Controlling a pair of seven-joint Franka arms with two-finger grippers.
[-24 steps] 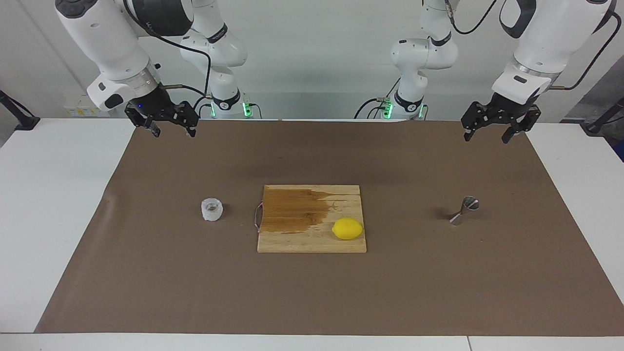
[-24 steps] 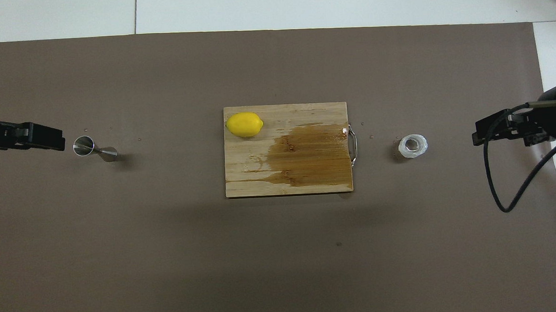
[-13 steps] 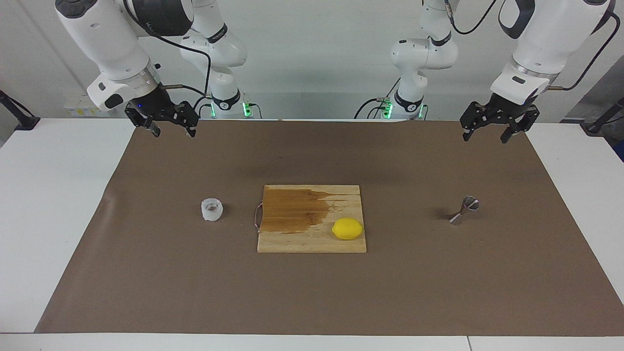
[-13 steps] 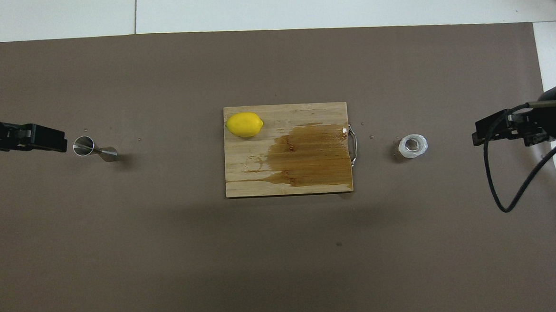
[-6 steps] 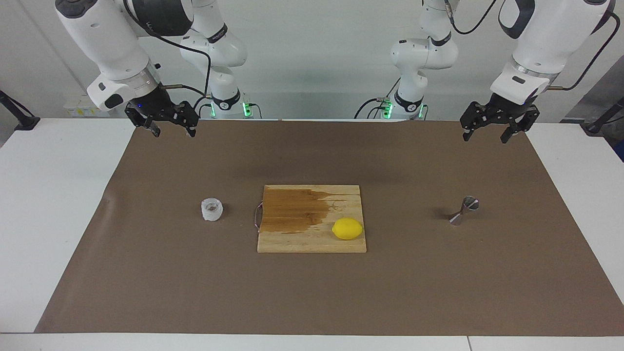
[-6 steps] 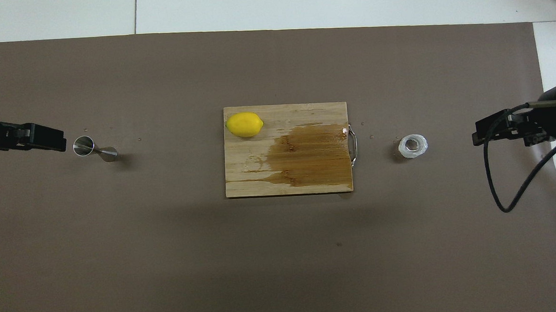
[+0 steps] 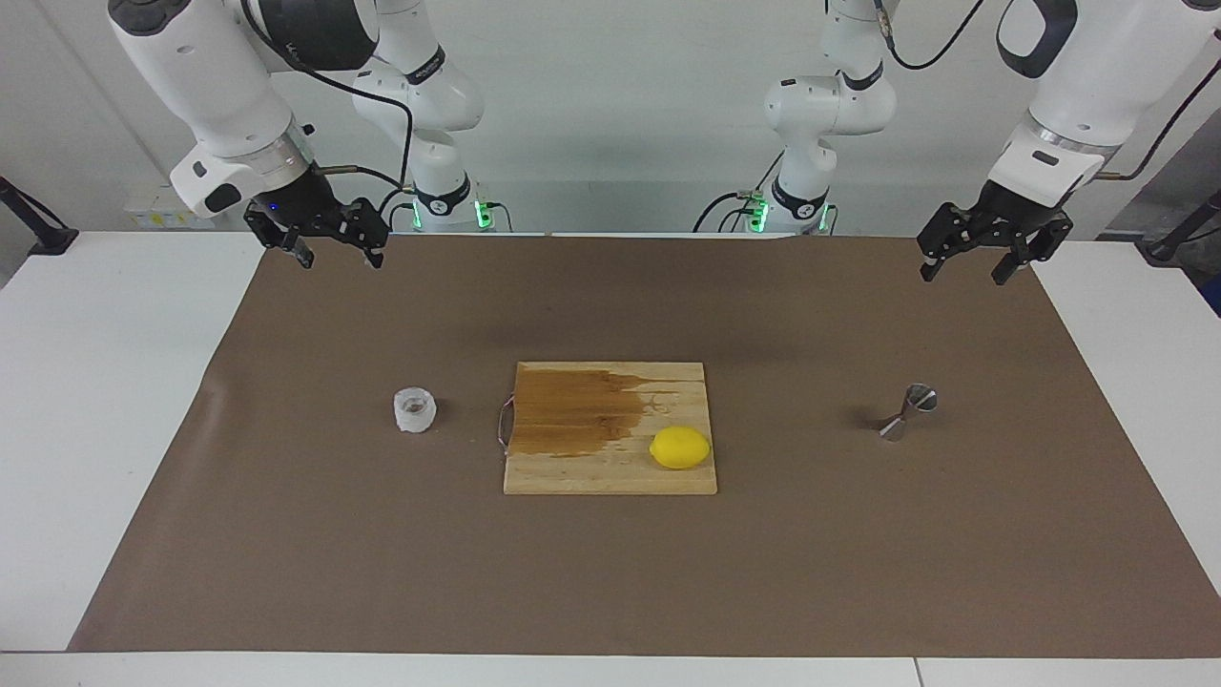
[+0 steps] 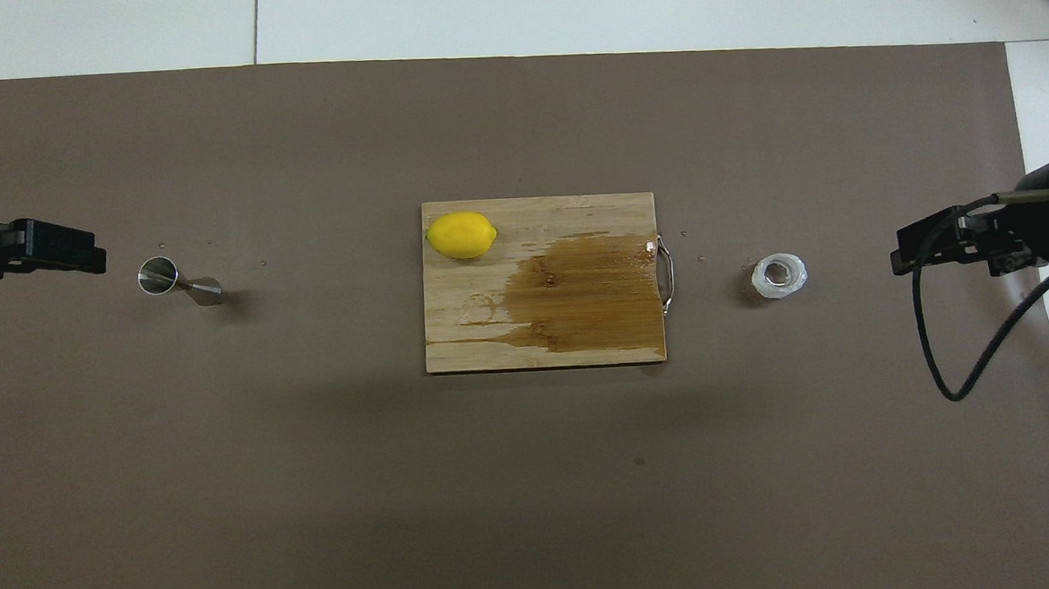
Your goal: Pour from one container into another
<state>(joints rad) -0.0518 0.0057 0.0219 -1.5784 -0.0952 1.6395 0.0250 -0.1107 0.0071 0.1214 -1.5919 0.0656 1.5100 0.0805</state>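
The plastic cup (image 7: pixel 415 410) stands upright on the brown mat (image 7: pixel 610 572) toward the right arm's end, beside the wooden board (image 7: pixel 572 472) (a lemon (image 7: pixel 679 447) sits on it). The metal jigger (image 7: pixel 907 412) stands toward the left arm's end. The right gripper (image 7: pixel 337 255) and left gripper (image 7: pixel 966 267) hang over the mat's right and left sides, jaws spread, holding nothing.

white table (image 7: pixel 114 382), brown mat (image 7: pixel 382 572), cutting board (image 7: pixel 591 472), cup (image 7: pixel 415 410), jigger (image 7: pixel 908 412)
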